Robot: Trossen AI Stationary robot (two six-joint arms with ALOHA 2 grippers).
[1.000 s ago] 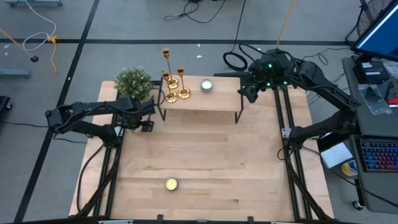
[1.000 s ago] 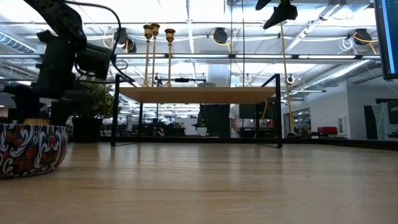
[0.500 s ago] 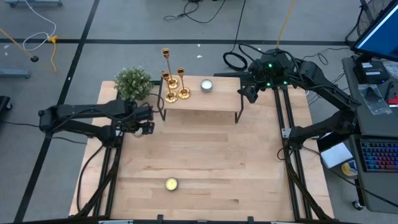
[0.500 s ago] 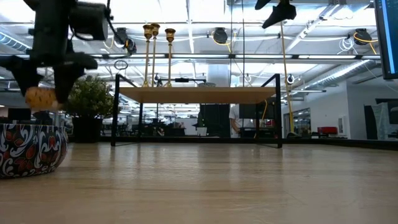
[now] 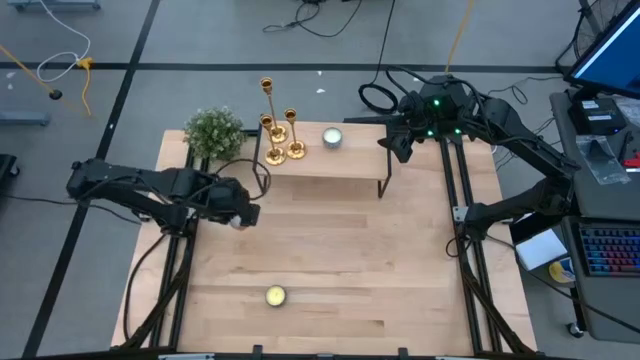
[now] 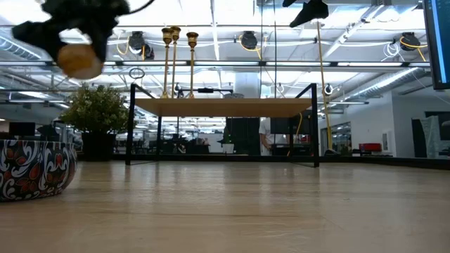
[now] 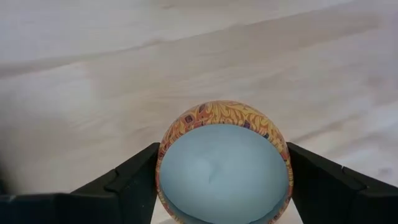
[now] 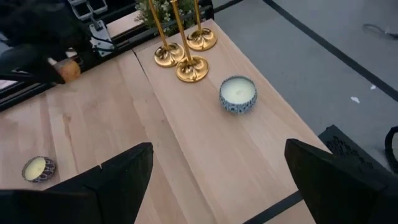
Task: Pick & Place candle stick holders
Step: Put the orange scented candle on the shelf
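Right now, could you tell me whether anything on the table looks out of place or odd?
Nothing is spilled or toppled. One oddity: the left gripper is shut on a round candle tin, held above the table, while the three candle stick holders stand upright and untouched on the raised shelf.

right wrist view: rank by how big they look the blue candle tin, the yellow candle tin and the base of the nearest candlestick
1. blue candle tin, clearly largest.
2 and 3. nearest candlestick base and yellow candle tin look about alike; the yellow tin lies on the lower table, farther from the camera, so no ranking between them.
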